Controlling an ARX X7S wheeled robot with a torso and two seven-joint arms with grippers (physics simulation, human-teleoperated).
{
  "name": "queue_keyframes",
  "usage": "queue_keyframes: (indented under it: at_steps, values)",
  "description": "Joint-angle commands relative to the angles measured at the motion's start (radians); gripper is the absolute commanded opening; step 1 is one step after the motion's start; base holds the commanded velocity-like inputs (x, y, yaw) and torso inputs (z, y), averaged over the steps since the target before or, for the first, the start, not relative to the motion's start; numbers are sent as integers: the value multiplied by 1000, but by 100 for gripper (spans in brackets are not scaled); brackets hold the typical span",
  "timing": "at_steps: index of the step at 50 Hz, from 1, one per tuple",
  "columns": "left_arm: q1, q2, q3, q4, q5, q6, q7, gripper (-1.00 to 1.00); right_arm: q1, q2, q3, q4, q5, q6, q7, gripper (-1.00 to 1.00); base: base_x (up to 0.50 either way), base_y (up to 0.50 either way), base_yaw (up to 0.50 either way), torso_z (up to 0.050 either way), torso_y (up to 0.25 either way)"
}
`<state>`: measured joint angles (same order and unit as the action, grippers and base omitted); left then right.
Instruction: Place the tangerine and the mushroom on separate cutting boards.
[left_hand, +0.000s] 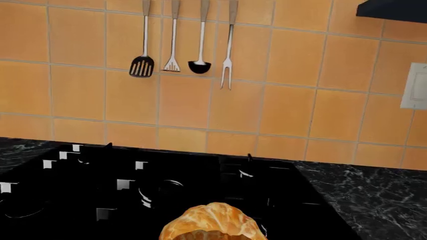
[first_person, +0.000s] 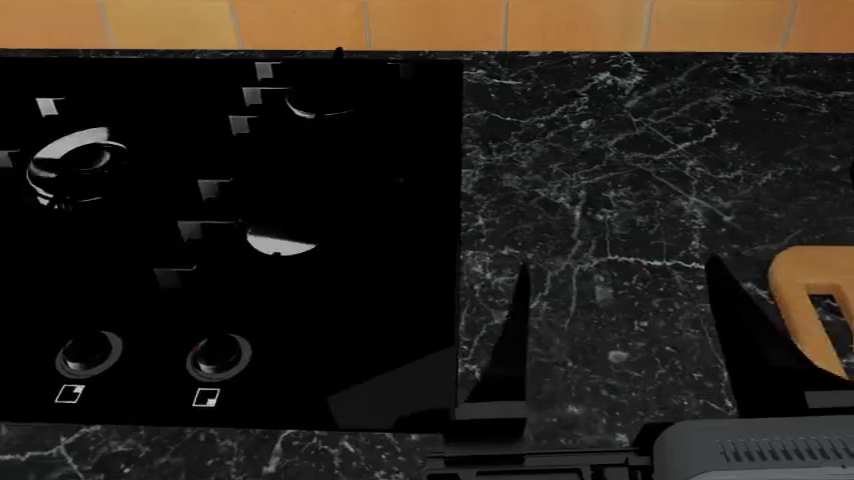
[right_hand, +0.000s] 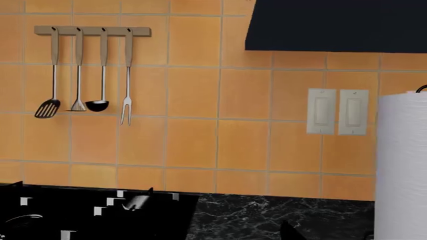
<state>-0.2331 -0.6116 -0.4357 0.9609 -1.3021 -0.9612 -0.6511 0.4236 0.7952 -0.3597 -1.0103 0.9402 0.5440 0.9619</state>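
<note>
The tangerine (left_hand: 212, 224), orange with pale segment lines, fills the near edge of the left wrist view, right where the left jaws sit, above the black stove. The left fingers themselves do not show, and neither that gripper nor the tangerine appears in the head view. My right gripper (first_person: 617, 262) hangs over the marble counter with its two black fingers (first_person: 511, 330) wide apart and nothing between them. The light honey cutting board (first_person: 801, 300) with its slot handle lies at the right edge, beside the right finger. The mushroom and the dark board are out of view.
A black stove (first_person: 227, 200) with knobs covers the counter's left half and black marble (first_person: 601, 150) the right. Utensils (left_hand: 180, 42) hang on the tiled wall. A paper towel roll (right_hand: 403, 165), wall switches (right_hand: 337, 111) and a dark range hood (right_hand: 333, 25) are at the right.
</note>
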Motion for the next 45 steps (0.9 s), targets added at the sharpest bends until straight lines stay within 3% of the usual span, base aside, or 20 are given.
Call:
queue_keyframes:
  at_steps: [1, 11, 45]
  values:
    - [11, 9, -11, -5, -2, 16, 5, -100, 16, 0, -13, 3, -10, 8, 1, 100, 0, 500, 0, 0, 0]
    - [-5, -14, -12, 5, -66, 12, -50, -100, 34, 7, -22, 4, 1, 11, 7, 100, 0, 500, 0, 0, 1]
    - [15, -13, 5, -4, -14, 36, -12, -100, 36, 50, -18, 13, 12, -18, 33, 100, 0, 500, 0, 0, 0]
